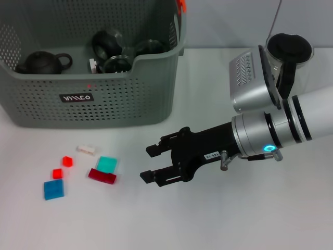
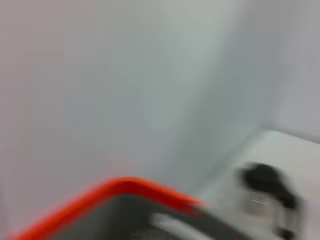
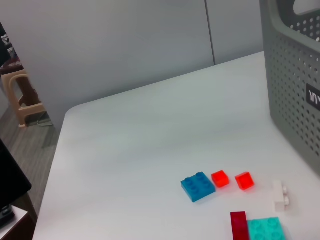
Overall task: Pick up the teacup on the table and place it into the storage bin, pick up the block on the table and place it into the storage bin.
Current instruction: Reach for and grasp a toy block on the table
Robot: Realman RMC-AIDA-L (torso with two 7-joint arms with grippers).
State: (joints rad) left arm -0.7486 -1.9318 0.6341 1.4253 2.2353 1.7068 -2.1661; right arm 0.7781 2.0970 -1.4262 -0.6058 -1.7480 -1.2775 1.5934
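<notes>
Six small blocks lie on the white table (image 1: 218, 219) in front of the storage bin (image 1: 104, 99): a blue square (image 1: 53, 189), two red cubes (image 1: 67, 161), a white piece (image 1: 86, 149), a teal square (image 1: 106, 164) and a dark red bar (image 1: 102, 176). The right gripper (image 1: 147, 163) hovers with fingers spread and empty, just beside the dark red bar. Dark teaware sits inside the bin.
</notes>
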